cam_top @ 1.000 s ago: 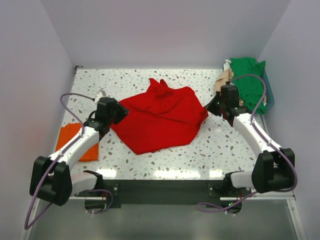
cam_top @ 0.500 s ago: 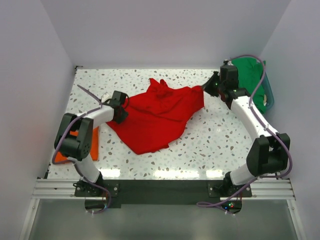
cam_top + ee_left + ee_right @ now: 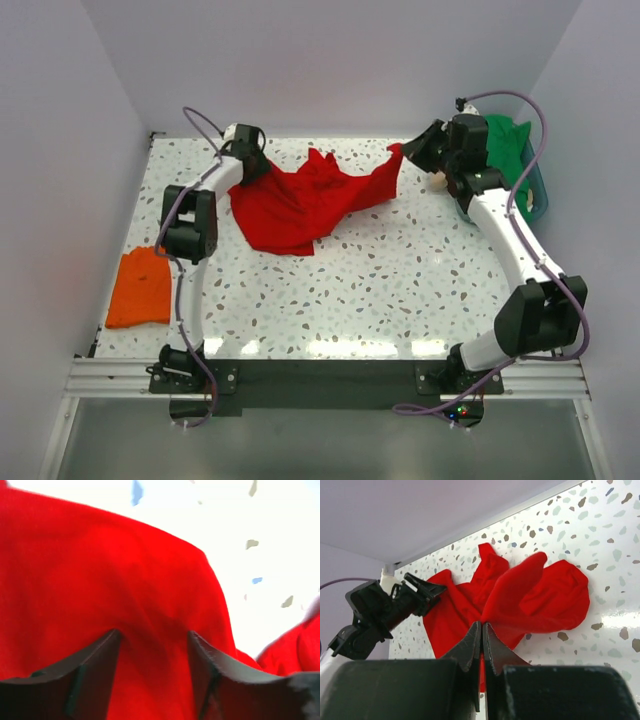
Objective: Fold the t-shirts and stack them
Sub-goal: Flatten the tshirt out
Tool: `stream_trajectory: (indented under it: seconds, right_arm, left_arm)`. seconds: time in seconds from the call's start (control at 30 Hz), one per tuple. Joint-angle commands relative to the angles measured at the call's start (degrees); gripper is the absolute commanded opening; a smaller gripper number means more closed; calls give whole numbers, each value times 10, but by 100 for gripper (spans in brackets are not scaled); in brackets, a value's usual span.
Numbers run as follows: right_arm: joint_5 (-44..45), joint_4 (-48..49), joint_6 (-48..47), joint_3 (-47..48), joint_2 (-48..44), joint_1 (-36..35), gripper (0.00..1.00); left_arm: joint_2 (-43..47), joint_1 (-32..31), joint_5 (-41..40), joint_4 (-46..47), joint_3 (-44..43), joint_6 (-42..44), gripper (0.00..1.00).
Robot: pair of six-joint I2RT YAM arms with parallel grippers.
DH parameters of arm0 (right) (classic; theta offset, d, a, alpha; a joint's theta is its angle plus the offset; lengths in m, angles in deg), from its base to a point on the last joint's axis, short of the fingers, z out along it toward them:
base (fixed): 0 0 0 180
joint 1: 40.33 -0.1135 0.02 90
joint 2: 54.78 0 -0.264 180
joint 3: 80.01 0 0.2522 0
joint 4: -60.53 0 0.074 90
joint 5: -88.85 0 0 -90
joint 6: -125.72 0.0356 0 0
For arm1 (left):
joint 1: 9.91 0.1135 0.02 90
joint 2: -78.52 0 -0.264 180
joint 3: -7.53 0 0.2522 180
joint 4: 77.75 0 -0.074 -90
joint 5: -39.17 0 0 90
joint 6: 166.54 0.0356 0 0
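Right tool (image 3: pixel 481 630) clamps red t-shirt (image 3: pixel 300 200) edge; left tool (image 3: pixel 152 635) spread at opposite edge

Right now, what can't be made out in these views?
- Left wrist view: whether the left hand actually grips the red t-shirt; the picture is blurred and the fingers are cut off by the bottom edge.
- Top view: tan t-shirt, mostly hidden behind the right arm.
- Top view: the basket's contents, covered by the green t-shirt.
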Motion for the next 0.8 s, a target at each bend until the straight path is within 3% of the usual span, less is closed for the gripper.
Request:
stream_trajectory:
  seconds: [0.0,0.13,0.3,0.53,0.77]
  right_arm:
    - [-2,39,2,0,-28,2,0]
    - [3,55,-11,35,29,5,0]
    - [4,76,0,143,155,18,0]
    - [-28,82,16,273,276,26,0]
    - [-31,60,12,330,305,36,0]
  left_arm:
    - [-8,10,91,-6,-69,89,64]
    - [108,5,137,67,18,95,78]
    - [278,-35,107,77,132,103,79]
    - [437,-131,39,87,379,78,64]
    - [439,-255,-73,73,433,68,54]
